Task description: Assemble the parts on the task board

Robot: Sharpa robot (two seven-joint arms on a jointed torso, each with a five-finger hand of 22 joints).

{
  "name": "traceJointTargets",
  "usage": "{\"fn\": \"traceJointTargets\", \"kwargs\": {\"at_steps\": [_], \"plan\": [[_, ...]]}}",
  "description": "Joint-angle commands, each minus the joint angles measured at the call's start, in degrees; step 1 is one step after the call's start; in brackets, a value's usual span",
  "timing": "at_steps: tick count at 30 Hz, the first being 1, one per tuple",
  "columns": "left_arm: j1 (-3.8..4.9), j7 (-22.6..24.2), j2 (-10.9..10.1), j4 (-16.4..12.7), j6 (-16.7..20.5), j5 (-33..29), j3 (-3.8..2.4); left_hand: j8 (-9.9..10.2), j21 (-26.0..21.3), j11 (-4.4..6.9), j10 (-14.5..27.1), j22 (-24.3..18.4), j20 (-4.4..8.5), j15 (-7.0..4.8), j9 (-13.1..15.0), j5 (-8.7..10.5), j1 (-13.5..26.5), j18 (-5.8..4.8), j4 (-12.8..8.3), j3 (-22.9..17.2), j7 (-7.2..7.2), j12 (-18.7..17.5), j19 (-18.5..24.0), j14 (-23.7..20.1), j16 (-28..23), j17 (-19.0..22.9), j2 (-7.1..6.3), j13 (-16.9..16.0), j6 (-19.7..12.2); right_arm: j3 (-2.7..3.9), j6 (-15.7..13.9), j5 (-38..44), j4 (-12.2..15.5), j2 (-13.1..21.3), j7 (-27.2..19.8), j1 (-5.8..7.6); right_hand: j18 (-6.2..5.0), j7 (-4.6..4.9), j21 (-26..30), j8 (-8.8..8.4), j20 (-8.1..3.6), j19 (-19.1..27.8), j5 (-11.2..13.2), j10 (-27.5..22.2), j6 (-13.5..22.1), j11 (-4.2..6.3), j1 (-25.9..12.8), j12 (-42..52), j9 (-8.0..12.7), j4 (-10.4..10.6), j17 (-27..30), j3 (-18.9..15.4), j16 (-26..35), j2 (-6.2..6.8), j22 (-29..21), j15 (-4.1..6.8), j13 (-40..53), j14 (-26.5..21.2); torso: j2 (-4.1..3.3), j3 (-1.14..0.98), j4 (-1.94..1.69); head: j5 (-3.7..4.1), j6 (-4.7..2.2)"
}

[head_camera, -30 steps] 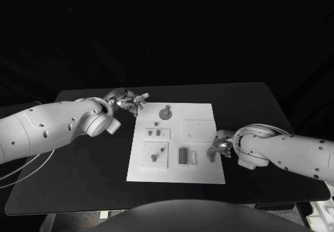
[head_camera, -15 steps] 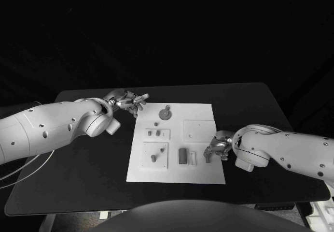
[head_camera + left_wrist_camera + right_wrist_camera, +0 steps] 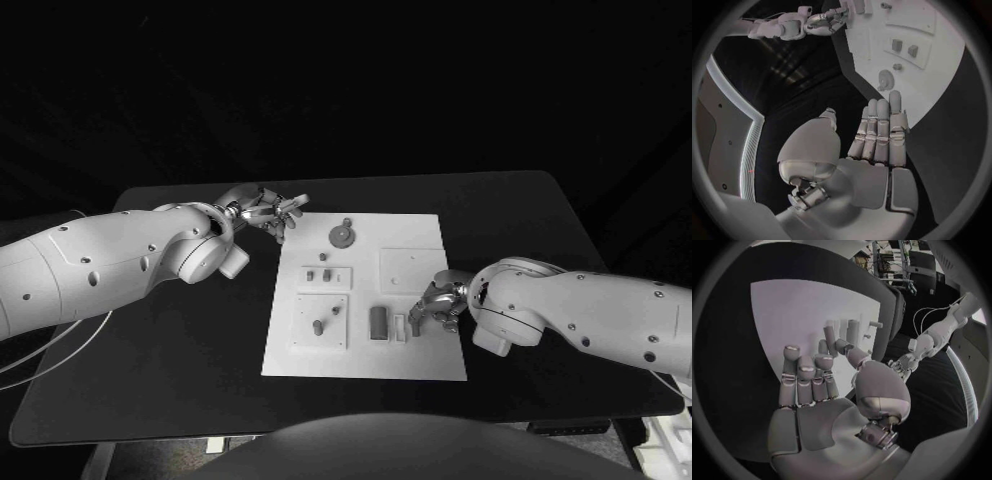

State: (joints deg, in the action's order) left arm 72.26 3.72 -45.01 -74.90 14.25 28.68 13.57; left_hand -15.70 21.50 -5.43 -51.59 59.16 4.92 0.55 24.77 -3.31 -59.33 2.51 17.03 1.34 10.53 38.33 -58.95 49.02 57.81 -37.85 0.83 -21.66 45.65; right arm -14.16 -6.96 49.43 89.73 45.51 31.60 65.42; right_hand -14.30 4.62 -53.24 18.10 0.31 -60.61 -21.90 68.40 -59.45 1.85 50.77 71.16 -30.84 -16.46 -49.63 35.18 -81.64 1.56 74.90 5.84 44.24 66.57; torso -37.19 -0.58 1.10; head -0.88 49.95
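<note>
Just inside the task board (image 3: 418,365) edge, right hand (image 3: 437,303) open-fingered

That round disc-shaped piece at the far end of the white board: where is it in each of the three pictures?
Head view: the round part sits at the task board's far end, near the left hand.
Left wrist view: the same round part lies just beyond that hand's fingertips.
Right wrist view: I cannot pick it out.
Shared landmark: the white task board.

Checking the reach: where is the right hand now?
In the head view, the right hand hovers over the task board's right edge, beside the upright grey parts.
</note>
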Motion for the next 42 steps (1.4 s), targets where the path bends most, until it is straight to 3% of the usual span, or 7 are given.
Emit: {"fn": "traceJointTargets", "kwargs": {"at_steps": [1, 42], "plan": [[0.03, 0.09, 0.12, -0.12, -0.89, 0.28, -0.04, -0.24, -0.32, -0.06, 0.42, 0.09, 0.18, 0.06, -0.1, 0.28, 0.51, 2.52, -0.01, -0.41, 0.42, 0.29, 0.16, -0.37, 0.14, -0.06, -0.13, 0.09, 0.15, -0.02, -0.8, -1.31, -0.28, -0.85, -0.93, -0.02, -0.7, 0.01, -0.24, 0.13, -0.06, -0.37, 0.36, 0.35, -0.42, -0.07, -0.12, 0.03, -0.44, 0.07, 0.06, 0.25, -0.37, -0.3, 0.5, 0.51, -0.07, 0.4, 0.0, -0.01, -0.01, -0.06, -0.07], [0.04, 0.03, -0.09, -0.16, -1.28, 0.33, -0.04, -0.31, -0.36, -0.08, 0.47, 0.16, 0.16, 0.08, -0.12, 0.28, 0.52, 2.53, -0.01, -0.45, 0.43, 0.33, 0.18, -0.4, 0.14, -0.09, -0.21, 0.12, 0.09, -0.03, 2.07, -3.24, -1.95, -3.38, -0.68, -1.32, -0.7, 0.04, -0.13, 0.05, -0.08, -0.37, 0.95, 0.33, -0.34, -0.1, -0.55, -0.02, -0.41, 0.23, 0.1, 0.42, -0.28, -0.3, 0.4, 0.64, -0.07, 0.34, 0.0, -0.03, 0.01, -0.48, 0.05]]}}
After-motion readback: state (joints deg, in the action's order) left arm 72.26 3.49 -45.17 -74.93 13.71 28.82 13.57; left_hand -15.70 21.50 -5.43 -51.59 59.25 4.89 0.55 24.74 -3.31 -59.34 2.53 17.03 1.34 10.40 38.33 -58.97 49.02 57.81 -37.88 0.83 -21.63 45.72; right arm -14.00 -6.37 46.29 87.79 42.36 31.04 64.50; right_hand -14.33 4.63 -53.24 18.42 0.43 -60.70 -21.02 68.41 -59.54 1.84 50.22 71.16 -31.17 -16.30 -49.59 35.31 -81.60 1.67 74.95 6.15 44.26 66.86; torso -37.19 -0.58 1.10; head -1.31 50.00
